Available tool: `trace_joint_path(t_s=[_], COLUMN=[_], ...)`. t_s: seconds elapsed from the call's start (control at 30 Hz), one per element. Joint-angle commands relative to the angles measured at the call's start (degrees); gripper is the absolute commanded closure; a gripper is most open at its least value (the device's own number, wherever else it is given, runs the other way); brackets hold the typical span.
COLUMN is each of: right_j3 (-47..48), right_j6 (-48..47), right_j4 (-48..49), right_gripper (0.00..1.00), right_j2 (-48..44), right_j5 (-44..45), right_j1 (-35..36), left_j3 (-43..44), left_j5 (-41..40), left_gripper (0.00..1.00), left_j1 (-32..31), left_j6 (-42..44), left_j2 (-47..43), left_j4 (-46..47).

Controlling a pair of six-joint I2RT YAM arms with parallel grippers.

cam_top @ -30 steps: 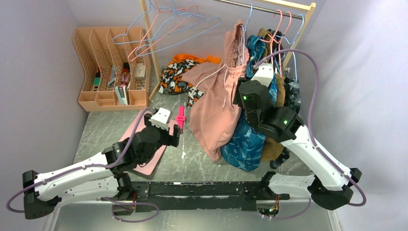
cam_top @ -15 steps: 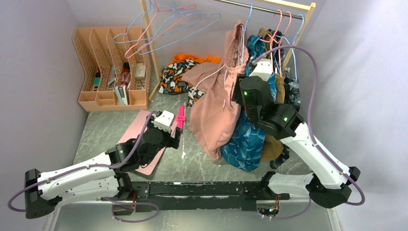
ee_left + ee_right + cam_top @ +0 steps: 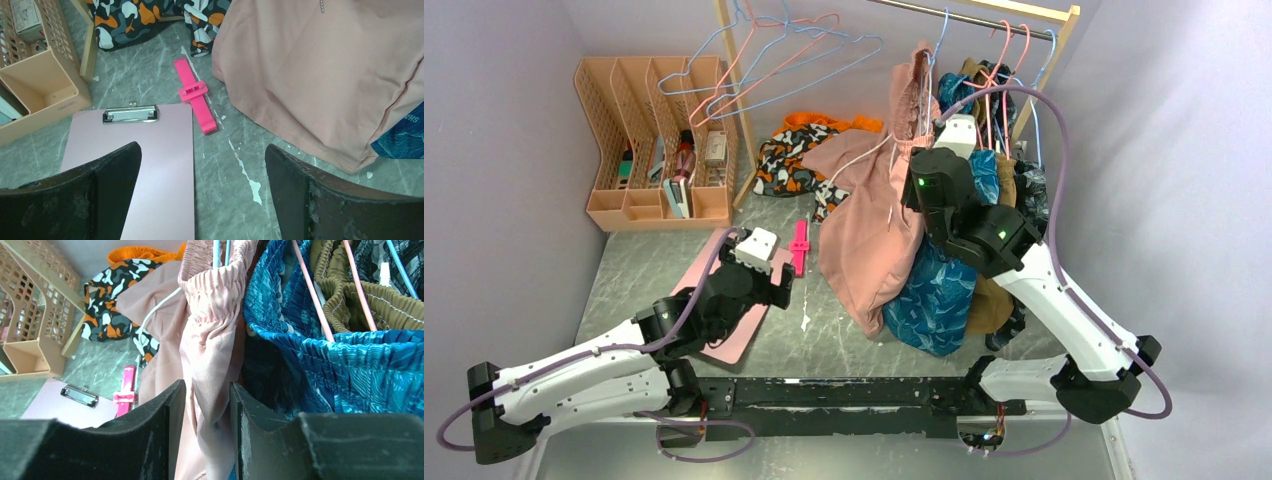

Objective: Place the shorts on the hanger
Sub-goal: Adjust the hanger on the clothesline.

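Note:
The dusty-pink shorts [image 3: 869, 230] hang by their gathered waistband from the light-blue hanger [image 3: 942, 25] on the rail, their legs drooping to the table. In the right wrist view the hanger's wires [image 3: 220, 250] go into the waistband of the shorts [image 3: 210, 330]. My right gripper [image 3: 916, 165] is high at the shorts' right side, and in its own view the gripper [image 3: 207, 392] is closing on a fold of pink fabric. My left gripper [image 3: 784, 290] is open and empty, well above the table; in its own view the gripper [image 3: 202, 157] frames the clipboard edge, with the shorts [image 3: 320, 75] to the right.
A blue patterned garment [image 3: 934, 300] and olive ones [image 3: 370, 300] hang right of the shorts on pink hangers. A pink clipboard [image 3: 140, 165] and a pink clip [image 3: 196, 100] lie on the table. A peach file organiser [image 3: 654, 140] stands back left, with a camouflage garment [image 3: 789, 160] to its right.
My right gripper has moved slightly left along the shorts, closing on the fabric. My left arm has shifted only a little.

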Motion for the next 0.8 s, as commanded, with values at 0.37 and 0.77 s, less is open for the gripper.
trace_joint_path(t_s=[0.37, 0.77], right_j3=[2.77, 4.34], right_j6=[-0.73, -2.65], right_j4=[-2.06, -2.61], right_gripper=[0.84, 0.44], right_j2=[-0.80, -3.24], right_j5=[-1.66, -11.50], right_j1=[-5.22, -5.75], left_j3=[0.41, 0.52], left_j5=[0.18, -0.03], left_gripper=[0.05, 0.00], left_j1=[0.28, 0.30], left_j6=[-0.81, -0.72], left_j2=[-2.24, -2.37], left_j4=[-2.14, -2.74])
